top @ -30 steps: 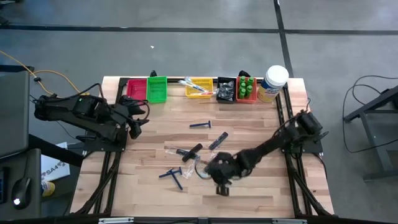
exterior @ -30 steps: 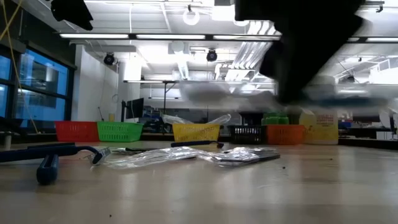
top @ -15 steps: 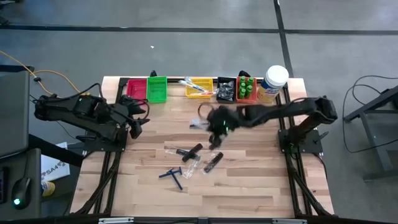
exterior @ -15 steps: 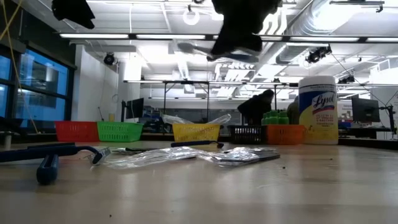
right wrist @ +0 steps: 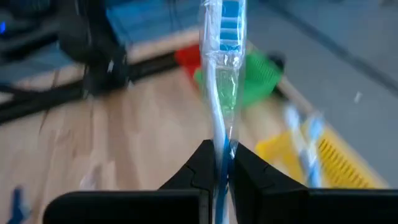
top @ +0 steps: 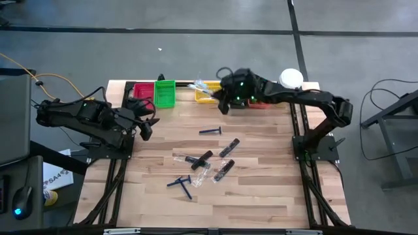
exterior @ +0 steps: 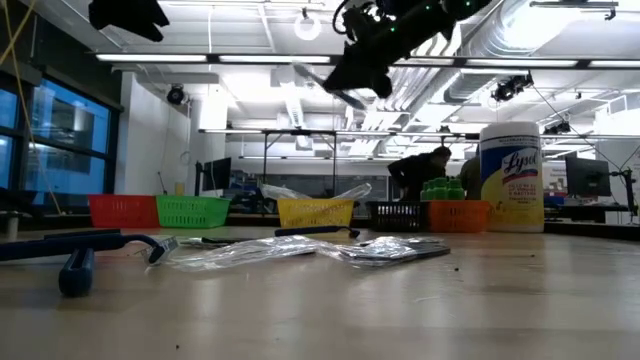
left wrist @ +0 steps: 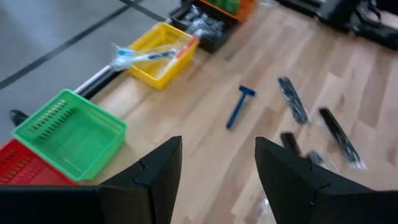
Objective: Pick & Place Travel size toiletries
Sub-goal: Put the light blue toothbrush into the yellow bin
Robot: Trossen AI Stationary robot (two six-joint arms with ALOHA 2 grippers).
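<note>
My right gripper [top: 221, 101] hangs high over the table's far side, by the yellow bin [top: 210, 91], shut on a clear-wrapped blue toothbrush [right wrist: 221, 74]. In the low view the toothbrush [exterior: 318, 78] sticks out beyond the fingers. My left gripper [top: 145, 123] waits open above the table's left edge, with nothing between its fingers. Blue razors [top: 210, 130] [top: 183, 185], slim black tubes [top: 228, 147] [top: 223, 170] and clear-wrapped pieces [top: 196, 162] lie flat on the wood. My right gripper pinches the toothbrush's wrapped handle [right wrist: 221, 146] between its two fingers [right wrist: 204, 163]. The fingers lie along the toothbrush, whose bristle end [right wrist: 230, 18] points away from them. It is lifted clear of the table and the bins.
Along the far edge stand a red bin [top: 142, 93], a green bin [top: 165, 93], the yellow bin holding toothbrushes, a black bin [top: 237, 95], an orange bin [top: 259, 95] with green bottles, and a large white jar [top: 288, 81]. Bare wood shows at the table's near side.
My right gripper has swung from the table's near middle toward the far edge and up, levelling out, carrying the toothbrush lifted clear to beside the yellow bin. It has stayed shut throughout.
</note>
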